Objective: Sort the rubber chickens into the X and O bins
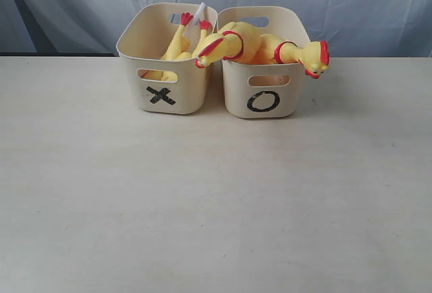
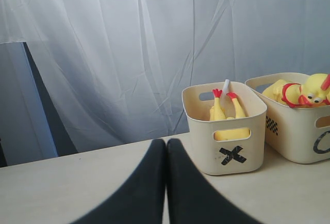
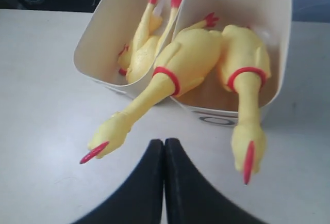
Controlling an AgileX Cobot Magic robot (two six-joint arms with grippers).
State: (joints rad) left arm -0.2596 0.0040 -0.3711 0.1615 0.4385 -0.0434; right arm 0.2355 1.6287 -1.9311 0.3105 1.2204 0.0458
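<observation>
Two cream bins stand side by side at the back of the table. The X bin (image 1: 138, 70) on the left holds one rubber chicken (image 1: 177, 48) with its red feet up. The O bin (image 1: 233, 90) on the right holds two rubber chickens (image 1: 243, 42) (image 1: 307, 55) whose heads hang over its rim. Neither arm shows in the exterior view. My left gripper (image 2: 166, 141) is shut and empty, high over the table, short of the X bin (image 2: 203, 141). My right gripper (image 3: 165, 141) is shut and empty, in front of the O bin (image 3: 281, 38), between the two hanging heads.
A pale cloth backdrop (image 1: 351, 3) hangs behind the bins. A white stick (image 1: 199, 13) pokes up from the X bin beside the chicken's feet. Bare table (image 1: 202, 205) stretches in front of the bins.
</observation>
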